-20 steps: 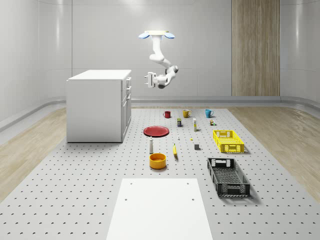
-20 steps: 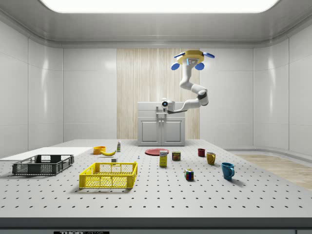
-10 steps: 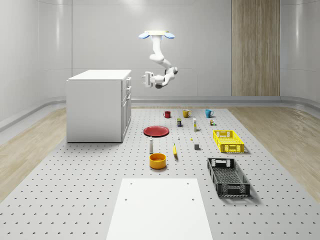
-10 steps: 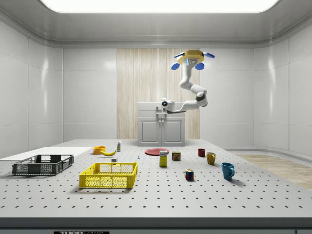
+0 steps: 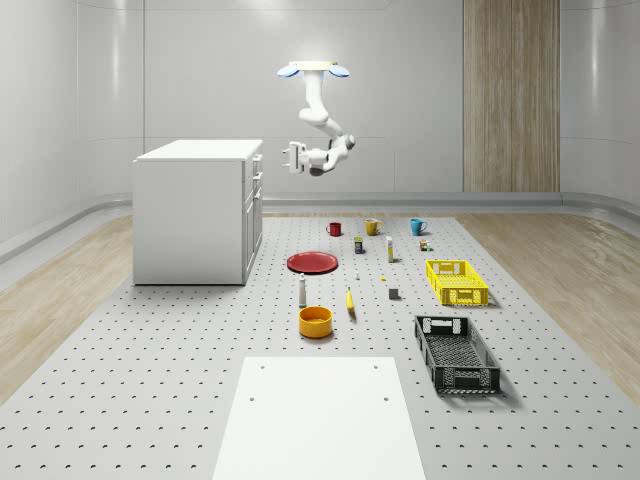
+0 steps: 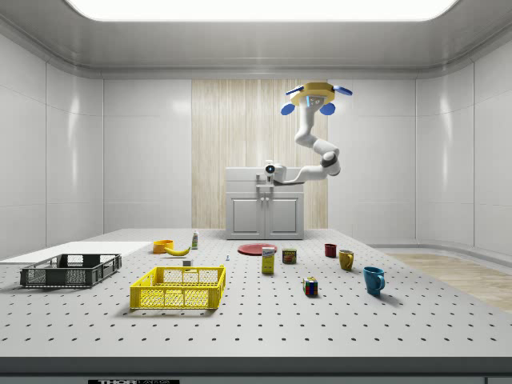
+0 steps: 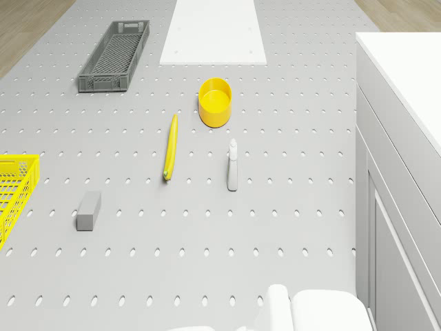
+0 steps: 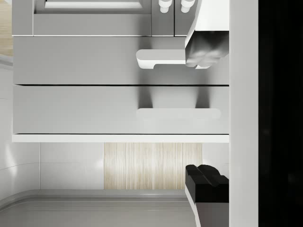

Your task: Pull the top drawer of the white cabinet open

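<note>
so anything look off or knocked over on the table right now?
Nothing stands out. The cabinet drawers are shut, the bottle is upright, and the banana and crates lie flat. The drone hovers beside the cabinet, gripper level with the top drawer.

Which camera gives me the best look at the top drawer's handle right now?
The wrist view: the top drawer handle faces the camera head-on, between the pincer fingers. The whole-scene view shows the cabinet front edge-on, the side view from far off, and the drone view from above.
</note>
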Tool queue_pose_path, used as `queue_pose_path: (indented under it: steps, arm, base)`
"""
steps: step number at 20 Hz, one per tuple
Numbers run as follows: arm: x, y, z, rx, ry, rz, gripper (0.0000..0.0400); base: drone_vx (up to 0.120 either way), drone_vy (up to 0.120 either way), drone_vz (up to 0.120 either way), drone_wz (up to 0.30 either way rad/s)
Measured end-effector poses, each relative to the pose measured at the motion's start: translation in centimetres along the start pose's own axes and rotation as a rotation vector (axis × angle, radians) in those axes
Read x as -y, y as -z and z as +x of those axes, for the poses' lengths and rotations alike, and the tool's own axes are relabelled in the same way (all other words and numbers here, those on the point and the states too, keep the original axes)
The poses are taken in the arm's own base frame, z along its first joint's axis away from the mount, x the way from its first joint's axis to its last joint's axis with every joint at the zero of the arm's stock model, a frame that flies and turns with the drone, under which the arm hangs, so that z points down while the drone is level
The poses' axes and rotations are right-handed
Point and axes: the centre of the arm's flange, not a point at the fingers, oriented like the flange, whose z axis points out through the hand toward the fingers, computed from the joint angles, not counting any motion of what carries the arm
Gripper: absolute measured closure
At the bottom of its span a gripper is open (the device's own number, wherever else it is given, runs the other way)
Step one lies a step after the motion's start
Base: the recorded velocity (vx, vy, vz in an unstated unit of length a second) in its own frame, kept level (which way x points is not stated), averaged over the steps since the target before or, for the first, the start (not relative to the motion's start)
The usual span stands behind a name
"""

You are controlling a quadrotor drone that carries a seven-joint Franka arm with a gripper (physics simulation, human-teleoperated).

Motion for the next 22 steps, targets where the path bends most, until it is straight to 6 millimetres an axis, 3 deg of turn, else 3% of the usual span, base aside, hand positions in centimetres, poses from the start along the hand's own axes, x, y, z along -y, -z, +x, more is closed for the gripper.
queue_pose_path:
  steps: [22]
  arm:
    - [-0.1, -8.0, 0.1, 0.001, 0.000, 0.000, 0.0095]
  base:
    - [0.000, 0.000, 0.000, 0.000]
